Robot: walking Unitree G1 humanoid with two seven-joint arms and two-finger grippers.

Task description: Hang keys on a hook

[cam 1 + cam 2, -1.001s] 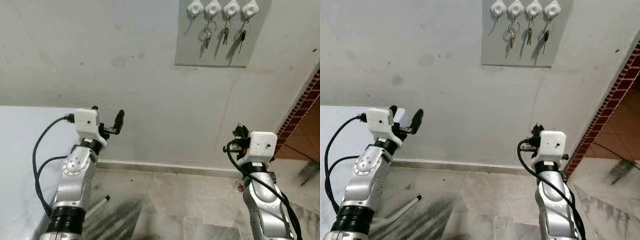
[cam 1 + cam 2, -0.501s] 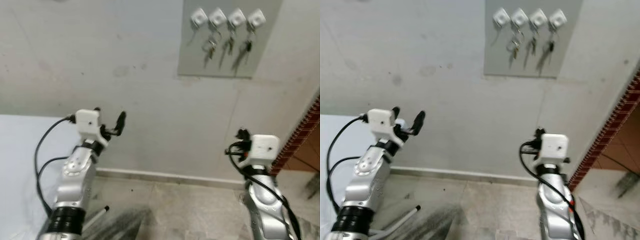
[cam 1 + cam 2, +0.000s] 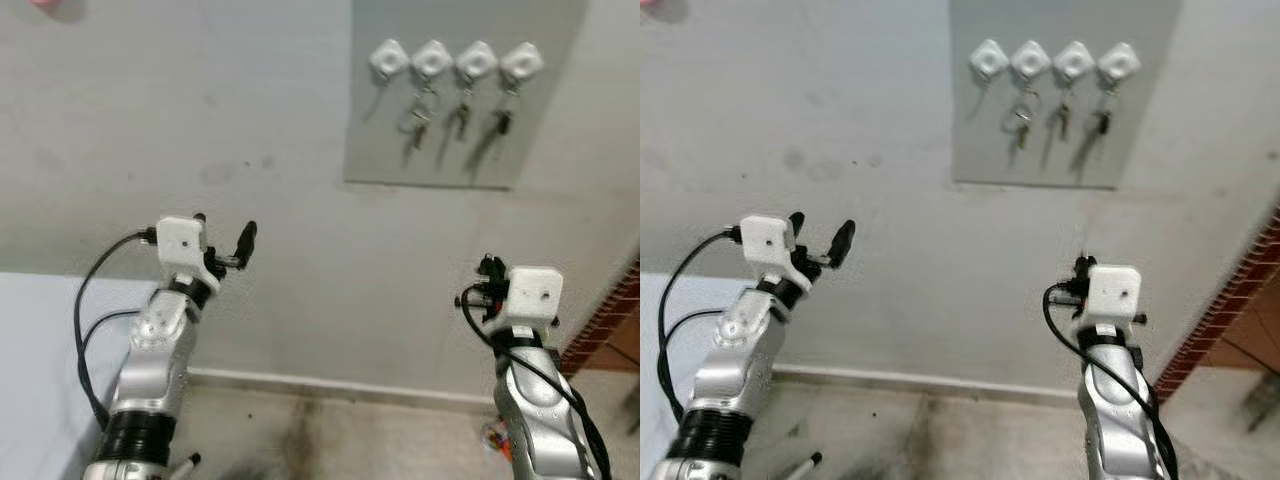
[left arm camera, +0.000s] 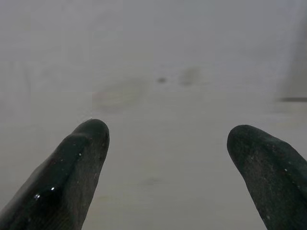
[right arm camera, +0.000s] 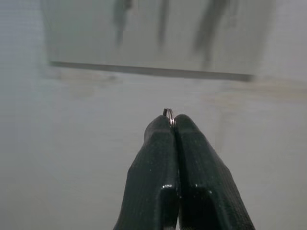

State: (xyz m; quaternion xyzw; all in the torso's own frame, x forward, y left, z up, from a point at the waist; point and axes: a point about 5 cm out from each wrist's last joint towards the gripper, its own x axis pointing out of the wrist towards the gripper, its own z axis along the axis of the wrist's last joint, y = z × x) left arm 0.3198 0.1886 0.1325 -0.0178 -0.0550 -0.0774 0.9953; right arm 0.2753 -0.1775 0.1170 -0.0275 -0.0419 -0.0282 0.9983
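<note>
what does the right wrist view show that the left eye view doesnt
Right wrist view alone: the right gripper shut on a key ring peeking out between its fingertips. Left eye view alone: four white hooks, the leftmost bare and three holding keys, plus the left gripper open. Both share the grey board on the wall.

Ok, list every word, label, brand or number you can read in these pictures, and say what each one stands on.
None can be read.
Grey board on the wall: plain, no lettering.
Four white hooks and the keys hanging from three of them: too small and blurred to show any marking.
White wrist housings above the left gripper and right gripper: blank.
Key ring pinched in the right gripper: no visible text.
</note>
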